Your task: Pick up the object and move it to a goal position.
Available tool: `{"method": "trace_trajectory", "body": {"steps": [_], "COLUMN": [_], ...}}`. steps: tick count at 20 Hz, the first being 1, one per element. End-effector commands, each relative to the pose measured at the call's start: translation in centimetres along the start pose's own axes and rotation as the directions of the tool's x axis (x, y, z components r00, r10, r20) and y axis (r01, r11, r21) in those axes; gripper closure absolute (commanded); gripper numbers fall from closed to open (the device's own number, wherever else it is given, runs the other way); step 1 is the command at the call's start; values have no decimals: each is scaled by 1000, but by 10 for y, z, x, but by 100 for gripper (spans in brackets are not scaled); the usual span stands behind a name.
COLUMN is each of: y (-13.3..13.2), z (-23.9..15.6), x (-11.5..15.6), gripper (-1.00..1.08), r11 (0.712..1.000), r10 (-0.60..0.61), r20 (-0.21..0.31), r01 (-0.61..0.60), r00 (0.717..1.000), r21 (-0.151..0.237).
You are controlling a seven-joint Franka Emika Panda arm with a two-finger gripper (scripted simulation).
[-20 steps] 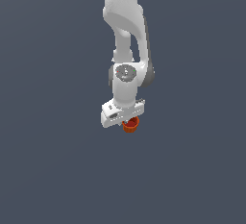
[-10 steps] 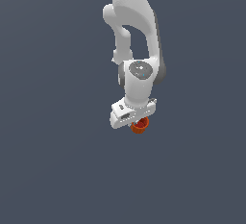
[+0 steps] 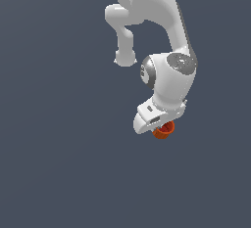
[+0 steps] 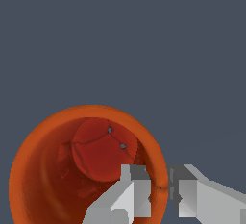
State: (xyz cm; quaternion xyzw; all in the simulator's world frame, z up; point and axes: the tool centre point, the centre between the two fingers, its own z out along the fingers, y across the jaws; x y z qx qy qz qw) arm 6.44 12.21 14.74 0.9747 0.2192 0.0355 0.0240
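In the exterior view the white arm (image 3: 169, 82) covers a small part of the cup (image 3: 164, 130); most of it shows under the pincer (image 3: 159, 126). The wrist view cuts off part of the rim. There the pincer (image 4: 163, 192) grips the cup's (image 4: 89, 170) wall, one finger (image 4: 132, 189) inside (over the dark red) and one outside. No writing shows. All around is plain grey.
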Motion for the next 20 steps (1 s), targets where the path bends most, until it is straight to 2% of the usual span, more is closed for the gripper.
{"method": "trace_trajectory", "body": {"steps": [1,10,20], "y": [-13,-39,-46], "z": [-13,-38,-44], "x": [17,55,66], "gripper": [108,108,108], "r11": [1000,1000,1000], "r10": [1,1,1], "r20": [-1,-1,0], "r01": [-1,-1,-1], "r00": [1000,1000,1000], "r21": [0,0,0]}}
